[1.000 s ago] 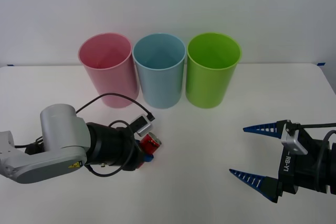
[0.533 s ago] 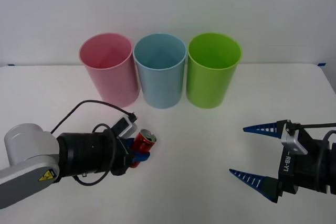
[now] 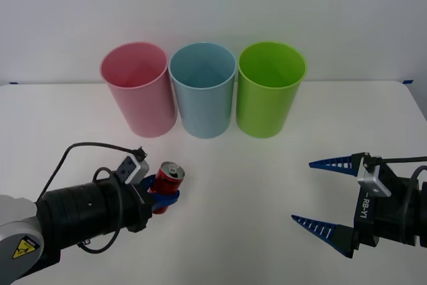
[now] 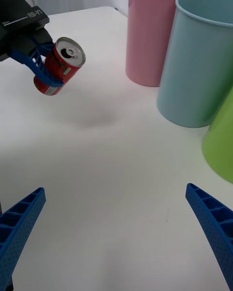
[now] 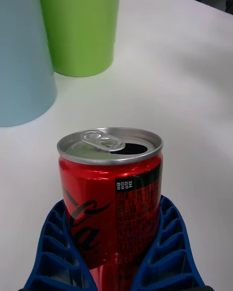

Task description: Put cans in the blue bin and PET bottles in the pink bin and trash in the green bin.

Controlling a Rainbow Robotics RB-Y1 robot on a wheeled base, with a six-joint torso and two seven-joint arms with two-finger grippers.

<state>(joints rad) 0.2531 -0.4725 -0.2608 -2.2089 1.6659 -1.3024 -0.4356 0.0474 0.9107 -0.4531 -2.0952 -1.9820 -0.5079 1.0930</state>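
Left gripper near the desk's front-left part, blue ribbed fingers pinched around a small red metal drink can with silver ends. Can held clear of the white desk, tilted, pull-tab end up and opened (dark mouth hole visible in the left wrist view). Its shadow lies on the desk beneath.

Three tall plastic cup-shaped bins stand in a row along the desk's far edge, upright and just beside one another: pink bin leftmost, light blue bin in the middle, lime-green bin rightmost.

Right gripper at the front-right corner, fingers spread wide, holding nothing.
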